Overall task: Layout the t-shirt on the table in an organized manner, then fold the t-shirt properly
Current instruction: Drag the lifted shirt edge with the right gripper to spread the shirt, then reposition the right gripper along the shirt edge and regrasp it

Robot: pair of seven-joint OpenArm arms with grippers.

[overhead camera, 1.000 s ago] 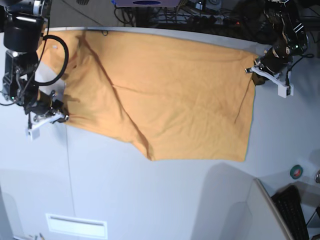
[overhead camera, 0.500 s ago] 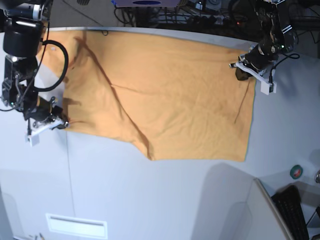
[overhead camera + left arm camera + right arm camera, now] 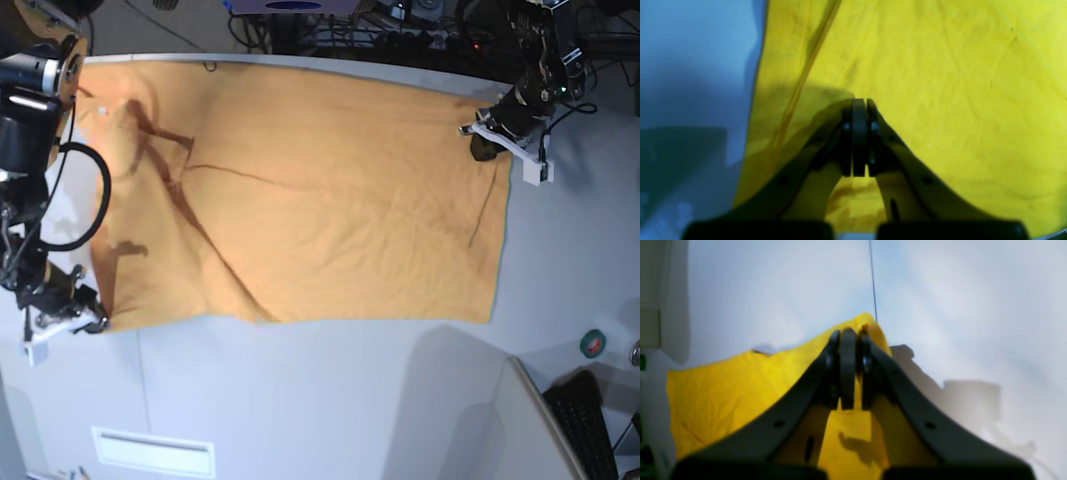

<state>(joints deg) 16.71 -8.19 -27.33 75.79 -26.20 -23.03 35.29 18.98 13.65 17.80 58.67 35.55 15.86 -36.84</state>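
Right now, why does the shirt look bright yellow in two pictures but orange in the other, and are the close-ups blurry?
Base view: sharp, even light, the t-shirt reads light orange, with a curved, fish-eye table edge. Left wrist view: colour shifted to vivid yellow, soft focus, the left pincer dark and casting a shadow on the cloth. Right wrist view: the same yellow cast, the right pincer blurred, its shadow falling on the table.

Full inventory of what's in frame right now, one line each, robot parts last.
light-orange cloth t-shirt: 1, orange, spread across the table's far half.
white-grey flat table: 1, white-grey, under everything.
rectangular inset slot plate: 1, white, near-left of the base view.
small green round object: 1, green, right table edge.
dark keyboard-like object: 1, black, bottom right corner.
left hand: 1, black and white, shut at the shirt's far right corner.
right hand: 1, black and white, shut on the shirt's near left corner.
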